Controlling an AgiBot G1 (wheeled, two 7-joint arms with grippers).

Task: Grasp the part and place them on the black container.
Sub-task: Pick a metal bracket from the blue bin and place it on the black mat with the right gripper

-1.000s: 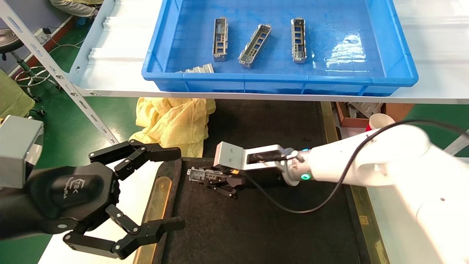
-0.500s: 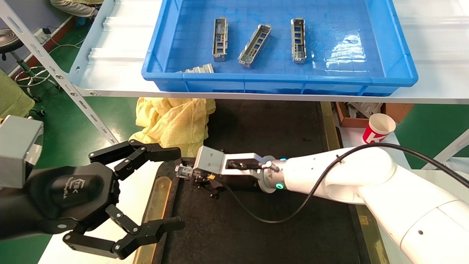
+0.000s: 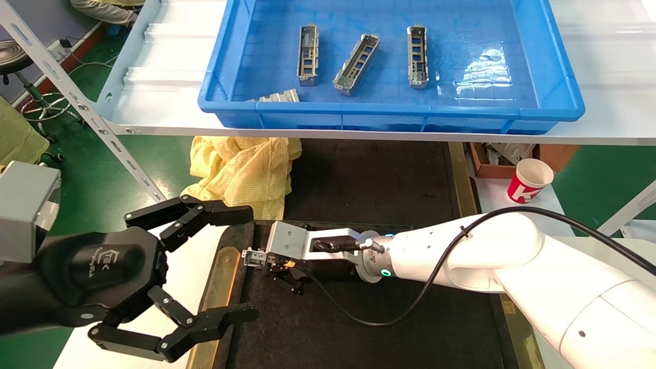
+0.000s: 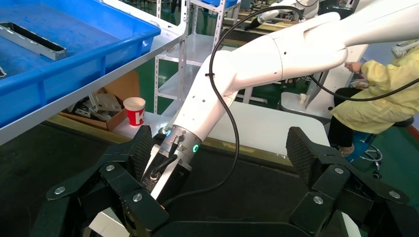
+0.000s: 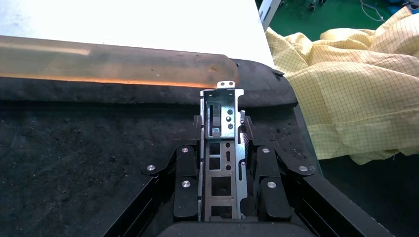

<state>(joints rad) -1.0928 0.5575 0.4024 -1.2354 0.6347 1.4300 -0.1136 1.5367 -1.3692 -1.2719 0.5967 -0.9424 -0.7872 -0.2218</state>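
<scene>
My right gripper (image 3: 266, 262) is shut on a silver-grey metal part (image 3: 252, 255), held low over the far left corner of the black container (image 3: 369, 338). In the right wrist view the part (image 5: 221, 148) lies lengthwise between the black fingers (image 5: 187, 168), its tip near the brass strip (image 5: 113, 66). Several more parts (image 3: 308, 54) lie in the blue bin (image 3: 389, 110) on the shelf. My left gripper (image 3: 205, 266) is open and empty beside the container's left edge; it also shows in the left wrist view (image 4: 220, 163).
A yellow cloth (image 3: 241, 171) lies beyond the container's left corner. A red and white paper cup (image 3: 530, 179) stands at the right. A metal shelf edge (image 3: 328, 134) overhangs the container's far side. A slanted rack post (image 3: 77, 97) is at the left.
My right gripper has carried the part leftward and slightly nearer, from near the container's far left corner closer to its left edge. The left gripper has not moved.
</scene>
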